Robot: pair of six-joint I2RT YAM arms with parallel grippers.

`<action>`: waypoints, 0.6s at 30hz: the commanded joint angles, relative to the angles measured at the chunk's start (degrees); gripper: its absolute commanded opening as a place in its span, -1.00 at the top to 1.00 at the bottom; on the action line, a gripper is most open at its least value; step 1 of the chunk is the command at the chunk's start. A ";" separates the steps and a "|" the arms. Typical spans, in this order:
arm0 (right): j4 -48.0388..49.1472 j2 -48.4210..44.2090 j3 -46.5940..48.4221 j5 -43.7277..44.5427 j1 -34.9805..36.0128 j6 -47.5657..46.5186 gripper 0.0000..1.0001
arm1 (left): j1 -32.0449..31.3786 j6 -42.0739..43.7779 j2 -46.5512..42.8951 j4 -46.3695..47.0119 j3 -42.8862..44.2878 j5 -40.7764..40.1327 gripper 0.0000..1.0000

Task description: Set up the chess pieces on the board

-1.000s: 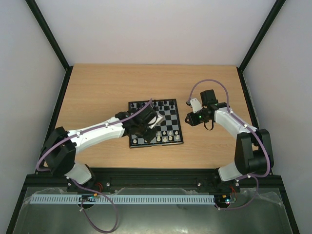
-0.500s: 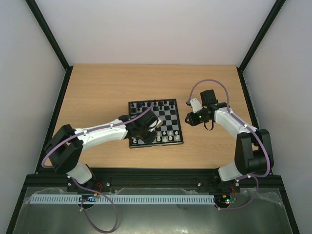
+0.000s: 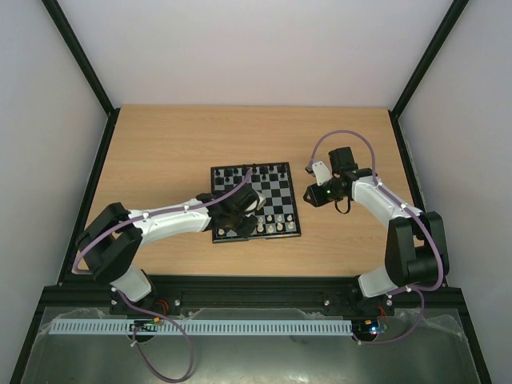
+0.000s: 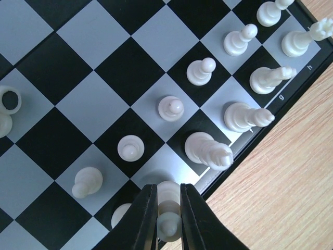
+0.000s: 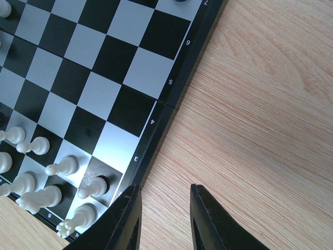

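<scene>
The small checkered board (image 3: pixel 276 192) lies mid-table. Black pieces (image 3: pixel 258 171) line its far edge. White pieces (image 3: pixel 276 223) stand on its near rows. My left gripper (image 3: pixel 238 216) is low over the board's near edge. In the left wrist view the left gripper (image 4: pixel 168 190) is shut on a white piece (image 4: pixel 169 194) at the board's border, beside a tall white piece (image 4: pixel 208 151) and a row of white pawns (image 4: pixel 170 108). My right gripper (image 3: pixel 310 194) is open and empty. In the right wrist view the right gripper (image 5: pixel 162 194) hovers over bare wood just off the board's right edge (image 5: pixel 156 122).
The wooden table (image 3: pixel 160 152) is ringed by a black frame, with white walls behind and to the sides. In the right wrist view, white pieces (image 5: pixel 49 169) fill the board's near right corner. A white piece (image 4: pixel 8 107) shows at the left edge of the left wrist view.
My left gripper has shifted slightly to the right near the board's near edge, carrying the white piece. The right arm has not moved.
</scene>
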 commanded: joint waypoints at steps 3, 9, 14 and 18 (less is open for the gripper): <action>-1.72 -0.59 -0.63 0.24 -0.18 -0.45 0.44 | -0.22 -0.55 1.99 1.43 -0.36 -0.73 0.84; -1.67 -0.49 -0.59 0.15 -0.19 -0.39 0.43 | -0.25 -0.82 2.60 1.58 -0.44 -0.99 0.83; -1.66 -0.43 -0.61 0.13 -0.13 -0.50 0.44 | -0.21 -0.80 2.78 1.48 -0.60 -0.99 0.82; -1.74 -0.29 -0.59 0.15 -0.17 -0.47 0.44 | -0.20 -0.88 3.10 1.78 -0.55 -0.90 0.80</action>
